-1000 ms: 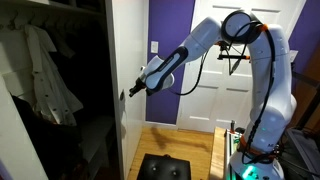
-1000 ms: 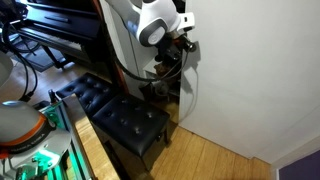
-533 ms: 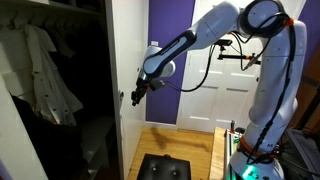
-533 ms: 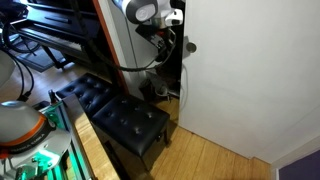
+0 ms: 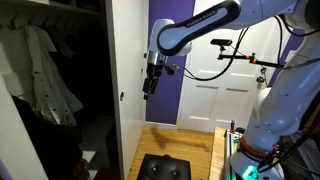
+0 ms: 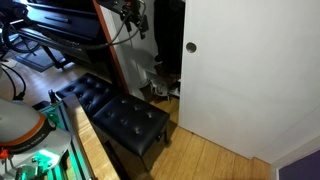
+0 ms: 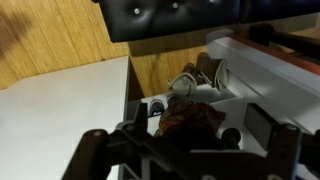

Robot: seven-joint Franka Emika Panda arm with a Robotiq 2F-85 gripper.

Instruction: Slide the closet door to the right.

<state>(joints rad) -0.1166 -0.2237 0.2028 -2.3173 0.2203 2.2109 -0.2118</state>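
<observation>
Left of the closet door (image 5: 128,55), the closet stood open and dark, with a white garment (image 5: 45,85) hanging inside. The door itself was a tall white panel, its long axis upright from floor towards ceiling, with the small dark finger pull (image 5: 122,97) near its left edge. Right of the door, clear of its face and in front of the purple wall (image 5: 168,105), hung the gripper (image 5: 148,88), pointing down. So the door lay to the left of the jaws, and the pull sat left of them and a little lower, with a gap between.

In an exterior view the pull (image 6: 190,47) showed bare on the door (image 6: 250,90), with the gripper (image 6: 135,17) well to the door's left and higher.

In the wrist view the gripper (image 7: 185,150) showed its jaws spread wide apart, released, holding and touching nothing. Any further push, I judge, would first need the jaws brought back left to the pull.
</observation>
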